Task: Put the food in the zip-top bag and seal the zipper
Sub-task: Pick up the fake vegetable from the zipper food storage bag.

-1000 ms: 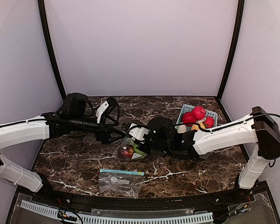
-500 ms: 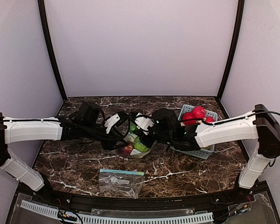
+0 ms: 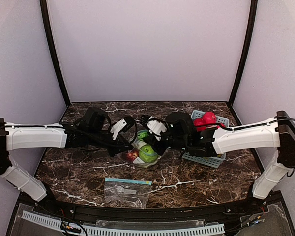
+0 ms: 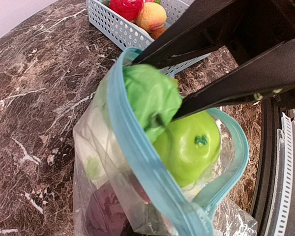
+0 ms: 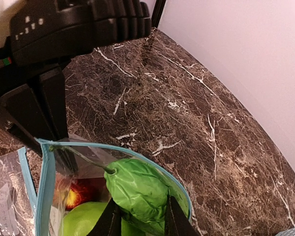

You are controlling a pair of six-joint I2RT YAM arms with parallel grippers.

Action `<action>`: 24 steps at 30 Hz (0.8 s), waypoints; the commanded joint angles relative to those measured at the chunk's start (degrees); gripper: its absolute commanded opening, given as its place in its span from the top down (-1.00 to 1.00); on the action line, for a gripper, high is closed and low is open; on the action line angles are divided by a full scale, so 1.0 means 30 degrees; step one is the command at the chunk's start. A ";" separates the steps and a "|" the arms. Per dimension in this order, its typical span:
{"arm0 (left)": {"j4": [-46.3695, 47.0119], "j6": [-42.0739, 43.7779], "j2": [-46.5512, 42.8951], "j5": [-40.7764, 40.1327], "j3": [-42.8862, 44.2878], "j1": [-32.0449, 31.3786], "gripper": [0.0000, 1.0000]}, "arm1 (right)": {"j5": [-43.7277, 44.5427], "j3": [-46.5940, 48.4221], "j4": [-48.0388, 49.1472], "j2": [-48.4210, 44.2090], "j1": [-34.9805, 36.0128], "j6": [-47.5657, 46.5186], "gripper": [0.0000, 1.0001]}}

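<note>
The zip-top bag, clear with a blue zipper rim, stands with its mouth open at the table's middle. Inside lie a green apple and a dark red piece. My right gripper is shut on a green leafy vegetable, which sits in the bag's mouth on top of the apple. My left gripper pinches the bag's near rim; one of its black fingers stands at the rim's corner. More food, red apples and an orange piece, is in the basket.
The light-blue slotted basket stands right of the bag, partly under my right arm. A second clear zip bag lies flat near the front edge. Purple walls close in the table on three sides.
My left arm came down and its gripper shut on the bag's rim. My right gripper kept hold of the green leafy vegetable at the bag's mouth, and the bag now stands open.
</note>
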 commanded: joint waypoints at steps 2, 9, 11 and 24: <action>0.0134 -0.0660 0.0141 -0.0866 0.0294 0.0606 0.99 | -0.1165 -0.0853 -0.0195 -0.1929 -0.0316 0.1168 0.63; -0.0017 -0.1262 0.0758 0.0032 0.0713 0.0970 0.99 | -0.3040 -0.1599 -0.0244 -0.3821 -0.0554 0.2475 0.63; -0.0171 -0.1349 0.0943 0.0222 0.0845 0.1037 0.99 | -0.3915 -0.1649 -0.0035 -0.4541 -0.0574 0.2966 0.62; -0.0038 -0.2688 0.1312 0.0987 0.1052 0.2136 0.99 | 0.3010 -0.1336 -0.3921 -0.8856 -0.1191 0.5055 0.58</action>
